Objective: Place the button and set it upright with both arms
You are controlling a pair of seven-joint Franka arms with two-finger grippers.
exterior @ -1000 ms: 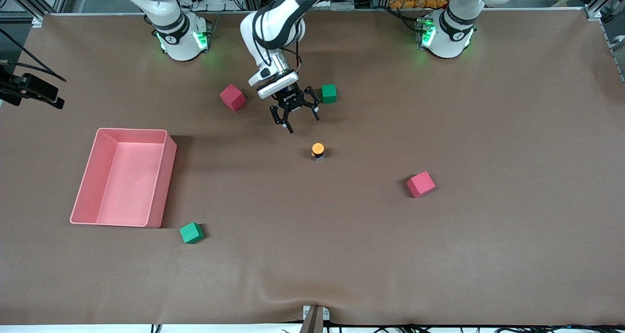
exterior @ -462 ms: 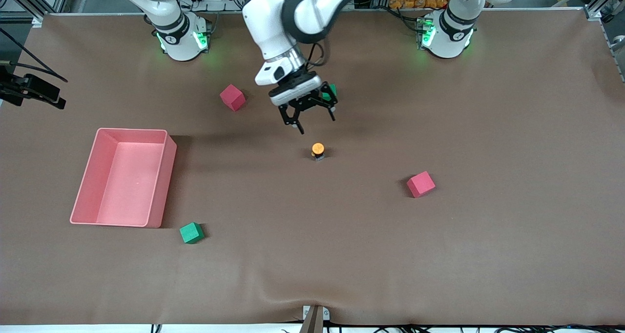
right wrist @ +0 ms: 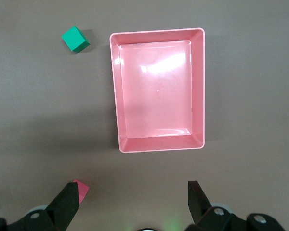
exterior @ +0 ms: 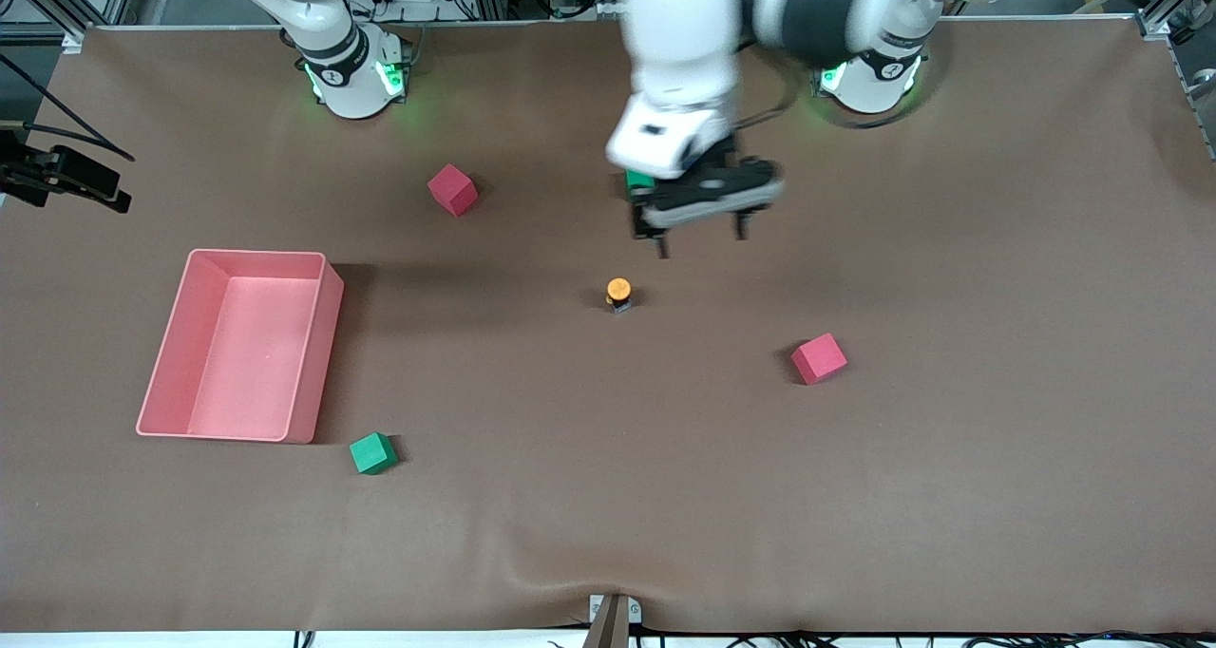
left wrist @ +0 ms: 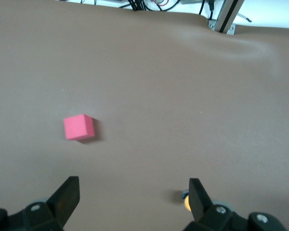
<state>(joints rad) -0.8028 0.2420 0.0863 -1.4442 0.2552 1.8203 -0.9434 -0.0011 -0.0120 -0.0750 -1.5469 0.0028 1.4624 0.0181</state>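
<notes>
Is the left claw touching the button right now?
Apart. The front view shows the open left claw up in the air, with bare table between it and the upright button.

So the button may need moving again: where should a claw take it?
By the dark body under the orange cap, coming straight down. The button stands upright on the table with bare cloth all round, so the fingers can likely straddle it from any side.

Even light, left arm (exterior: 693,49) motion-blurred
</notes>
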